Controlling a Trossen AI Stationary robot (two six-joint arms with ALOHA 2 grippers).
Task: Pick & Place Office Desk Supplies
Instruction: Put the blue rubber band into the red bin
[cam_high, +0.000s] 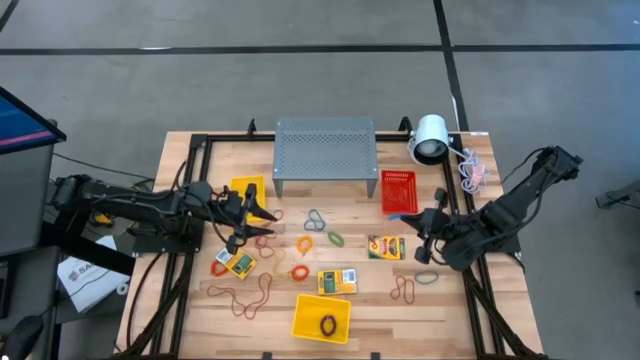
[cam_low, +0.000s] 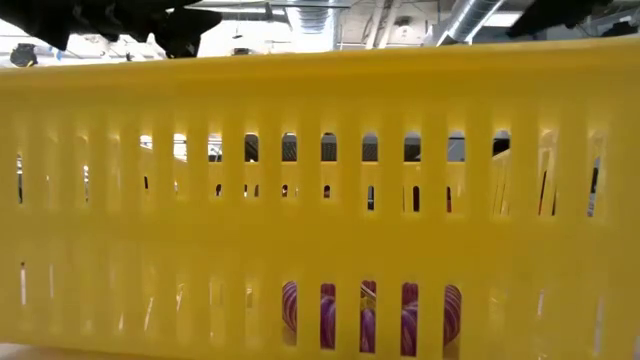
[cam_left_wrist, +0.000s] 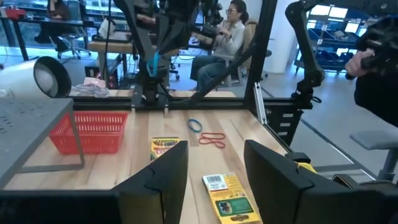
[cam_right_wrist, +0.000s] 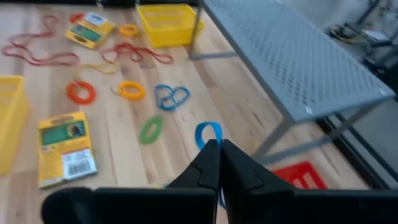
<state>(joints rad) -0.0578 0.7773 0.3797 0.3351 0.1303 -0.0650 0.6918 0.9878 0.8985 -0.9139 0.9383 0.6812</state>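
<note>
Three yellow-and-green crayon boxes (cam_high: 234, 262) (cam_high: 337, 281) (cam_high: 386, 247) lie flat on the wooden table among loose rubber bands: orange (cam_right_wrist: 81, 93), green (cam_right_wrist: 150, 129), blue (cam_right_wrist: 171, 96) and red (cam_high: 245, 297). My left gripper (cam_high: 262, 218) hovers over the table's left half. It is open, its fingers (cam_left_wrist: 168, 174) with nothing between them; one box (cam_left_wrist: 227, 196) lies on the table beyond them. My right gripper (cam_right_wrist: 219, 155) is shut over the right half. A blue band (cam_right_wrist: 208, 132) shows just past its tips; whether they touch I cannot tell.
A grey perforated stand (cam_high: 325, 150) sits at the far middle, with a red basket (cam_high: 398, 190) and a white lamp (cam_high: 430, 138) to its right. One yellow basket (cam_high: 248, 190) stands left of the stand. Another (cam_high: 321, 317), at the near edge, holds a band and fills the low view (cam_low: 320, 200).
</note>
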